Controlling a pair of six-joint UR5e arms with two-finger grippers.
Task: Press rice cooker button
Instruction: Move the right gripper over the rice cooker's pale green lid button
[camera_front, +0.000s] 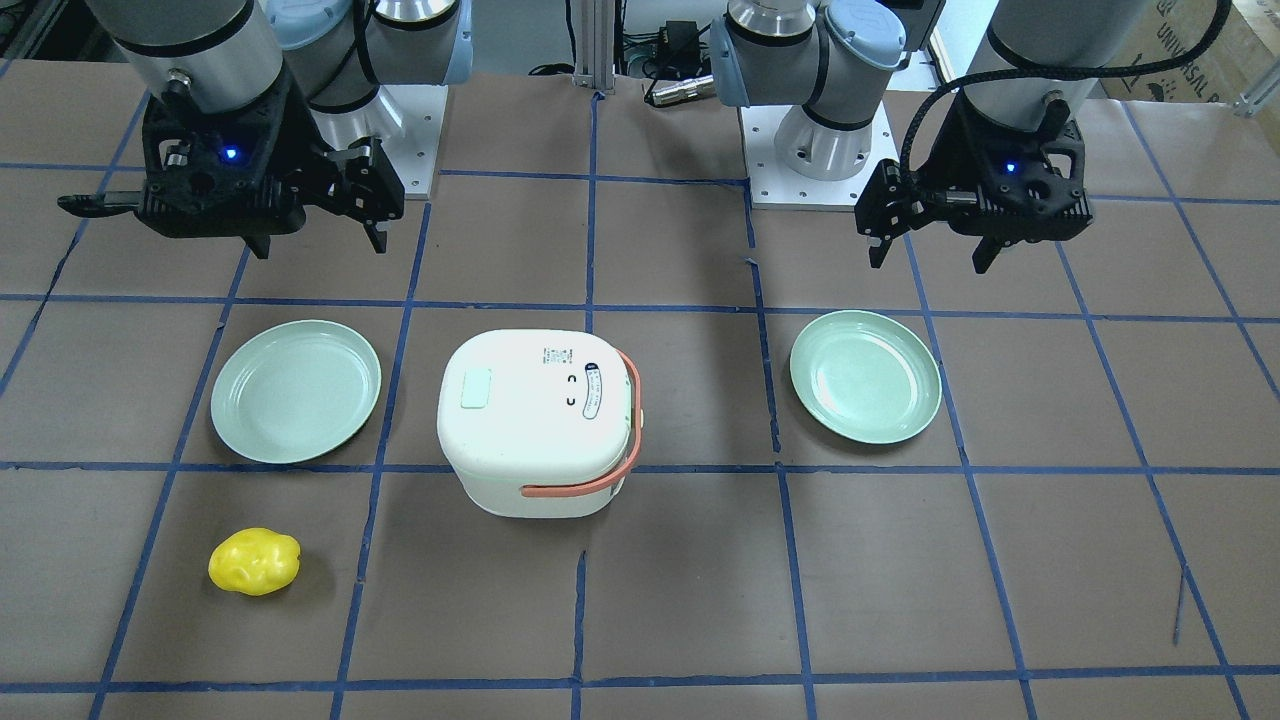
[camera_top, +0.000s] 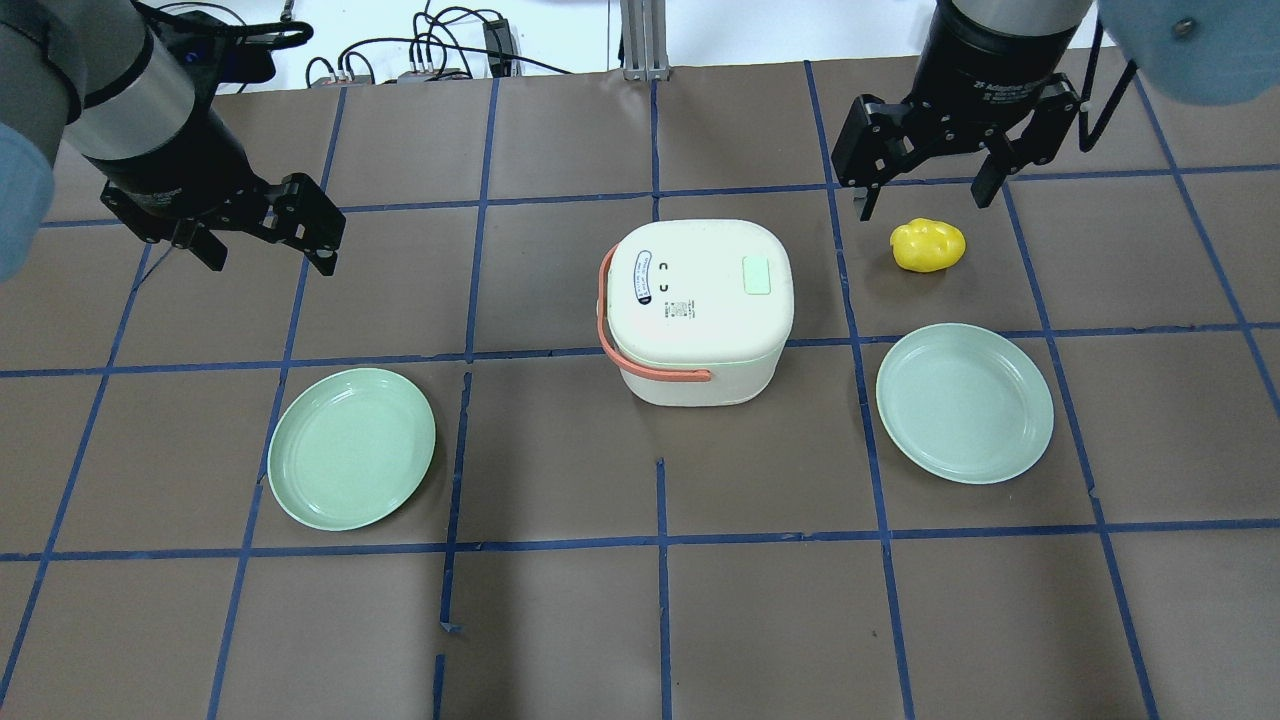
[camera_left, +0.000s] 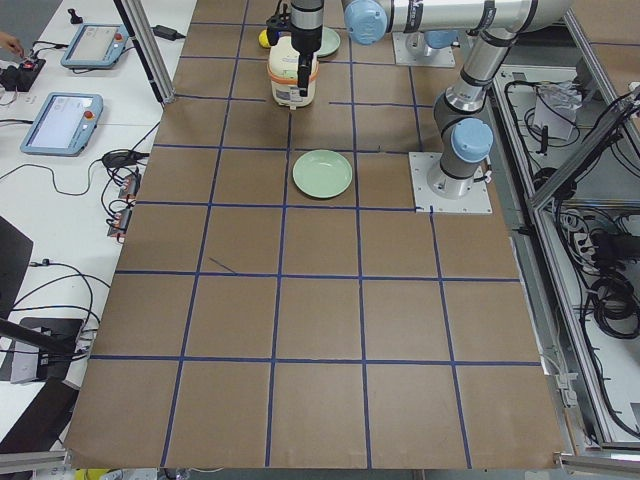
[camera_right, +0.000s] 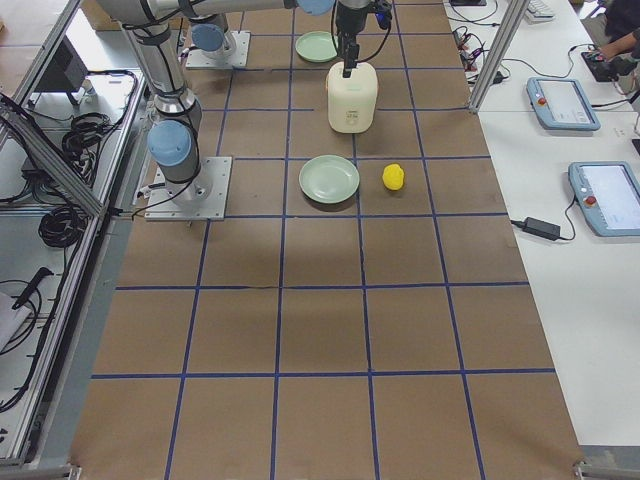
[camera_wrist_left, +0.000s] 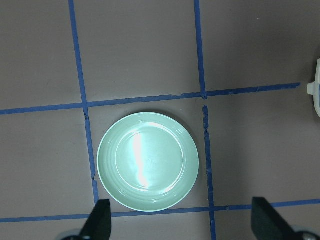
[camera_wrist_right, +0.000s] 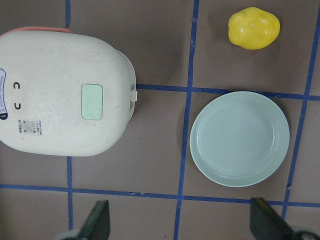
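Observation:
The white rice cooker (camera_front: 535, 420) with an orange handle stands mid-table, also in the overhead view (camera_top: 700, 305). Its pale green button (camera_front: 476, 389) is on the lid, toward my right side (camera_top: 758, 275) (camera_wrist_right: 92, 101). My left gripper (camera_top: 270, 262) is open and empty, hovering above the table well to the cooker's left (camera_front: 930, 255). My right gripper (camera_top: 925, 205) is open and empty, hovering to the cooker's right (camera_front: 320, 245). The right wrist view looks down on the cooker (camera_wrist_right: 60, 95).
A green plate (camera_top: 352, 447) lies on my left side, under the left wrist camera (camera_wrist_left: 148, 161). A second green plate (camera_top: 965, 402) lies on my right. A yellow lumpy object (camera_top: 928, 245) lies beyond that plate, below the right gripper.

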